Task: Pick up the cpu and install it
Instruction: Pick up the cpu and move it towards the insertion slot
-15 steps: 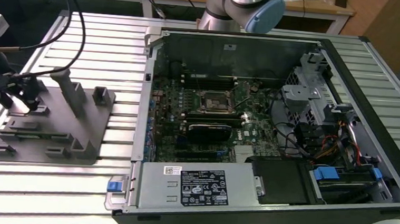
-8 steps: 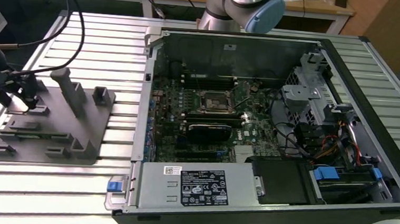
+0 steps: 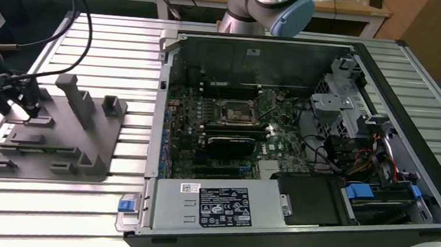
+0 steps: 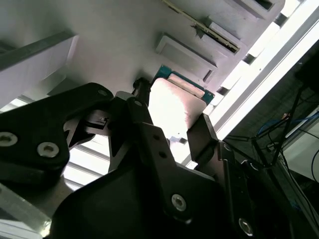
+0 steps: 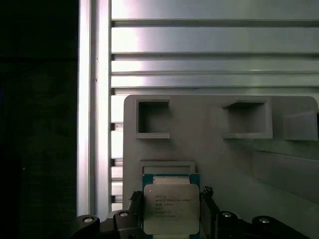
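The cpu (image 5: 171, 209), a small square chip with a silvery top plate and a green rim, lies at a shallow pocket of the grey fixture block (image 5: 224, 164). My gripper (image 5: 171, 199) is shut on it, with a black finger against each of two opposite sides. The second wrist view shows the same grip, the cpu (image 4: 174, 107) bright between the fingers (image 4: 142, 124). I cannot tell whether the chip is lifted off the block. In the exterior view my gripper (image 3: 21, 101) hangs over the far corner of the fixture block (image 3: 56, 141) on that view's left. The black-framed socket (image 3: 237, 112) sits on the motherboard.
An open computer case (image 3: 379, 82) lies on the slatted metal table (image 3: 117, 40), to the fixture's right in the exterior view. It holds a power supply (image 3: 215, 204) and a drive cage (image 3: 346, 103). Upright posts (image 3: 75, 99) rise from the fixture beside my gripper. Cables (image 3: 54, 59) trail overhead.
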